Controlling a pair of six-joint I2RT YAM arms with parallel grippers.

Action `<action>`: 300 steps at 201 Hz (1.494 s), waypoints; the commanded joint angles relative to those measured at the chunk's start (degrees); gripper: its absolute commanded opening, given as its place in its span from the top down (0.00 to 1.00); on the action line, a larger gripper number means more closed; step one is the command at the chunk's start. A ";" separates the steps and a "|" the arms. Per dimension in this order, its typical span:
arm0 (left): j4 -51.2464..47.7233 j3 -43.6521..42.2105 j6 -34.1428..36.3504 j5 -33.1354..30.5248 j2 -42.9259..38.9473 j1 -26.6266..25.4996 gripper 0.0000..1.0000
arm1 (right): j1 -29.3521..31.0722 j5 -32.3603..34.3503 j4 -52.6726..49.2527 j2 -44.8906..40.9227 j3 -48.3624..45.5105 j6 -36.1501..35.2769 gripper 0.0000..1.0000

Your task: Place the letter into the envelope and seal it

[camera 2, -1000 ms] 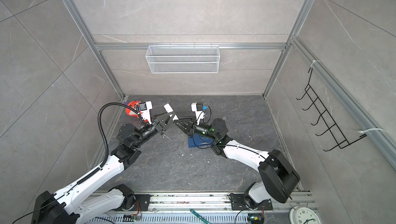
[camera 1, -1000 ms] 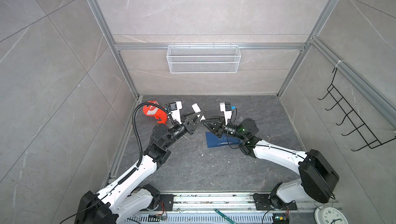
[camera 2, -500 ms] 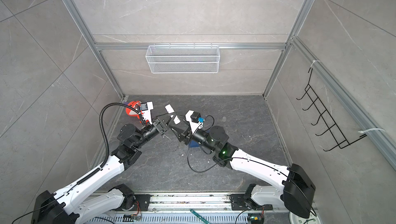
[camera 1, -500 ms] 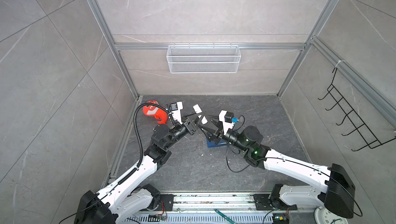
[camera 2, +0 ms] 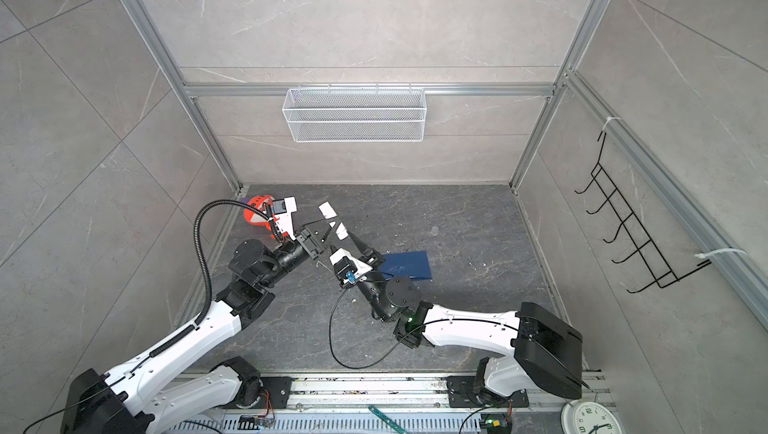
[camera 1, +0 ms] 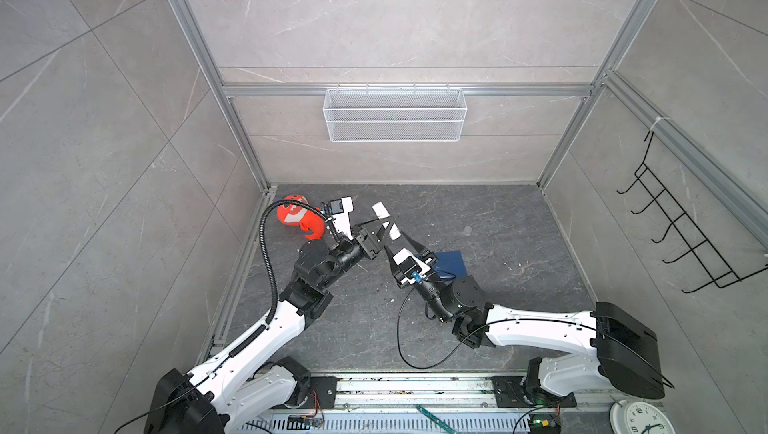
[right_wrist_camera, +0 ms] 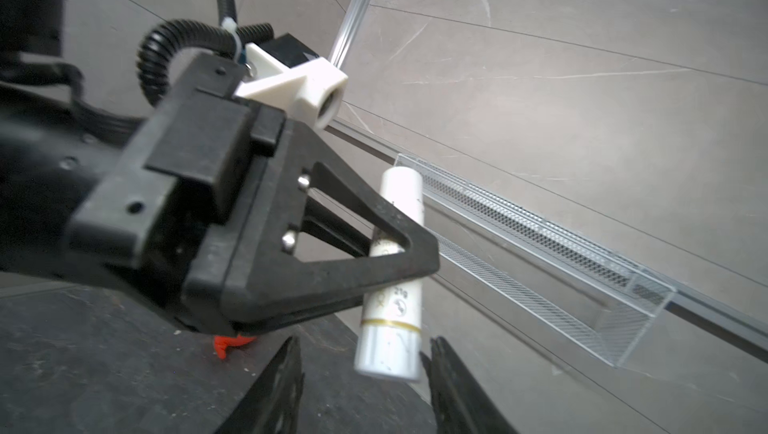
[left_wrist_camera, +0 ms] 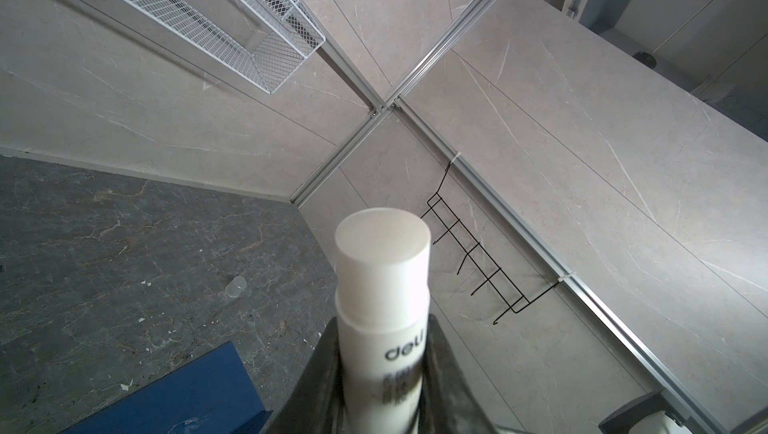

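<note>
- Tabletop [camera 1: 498, 307] of dark grey veined stone lies under both my arms, walled in by pale tile.
- On the back wall hangs a white wire basket [camera 1: 395, 116]. On the right-hand wall hangs a black hook rack [camera 1: 681, 236].
- The envelope [camera 1: 451, 263], navy blue, lies flat on the tabletop right of centre. In both top views it is partly under my right wrist. I cannot tell how its flap lies.
- An orange-red object [camera 1: 293, 216] sits in the back left corner, behind my left wrist.
- My left gripper [camera 1: 385, 226] is raised off the tabletop and clamped across the glue stick [left_wrist_camera: 382, 286], one finger pressed to each side.
- My right gripper [right_wrist_camera: 365, 340] points up at it from below, jaws apart and straddling the stick's lower end. A clear gap shows on one side. The other finger is very close, and I cannot tell whether it touches.
- The glue stick is white and tilted, with a gold band near its lower end. Its flat upper end points toward the back of the cell.
- A small clear cap [camera 1: 467, 230] lies alone on the tabletop, a little behind the envelope and not touching it.
</note>
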 commanded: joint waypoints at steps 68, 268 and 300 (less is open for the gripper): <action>2.15 1.24 -0.12 -0.83 -1.34 -0.04 1.00 | 0.16 8.46 2.82 3.61 4.16 0.33 0.60; 1.75 1.37 0.82 0.42 -1.02 -0.03 1.00 | -2.66 3.11 -8.43 1.19 6.24 13.49 0.98; 2.30 1.19 2.46 1.81 -0.83 -0.04 1.00 | -8.56 -11.77 -14.37 -4.24 4.96 30.87 1.00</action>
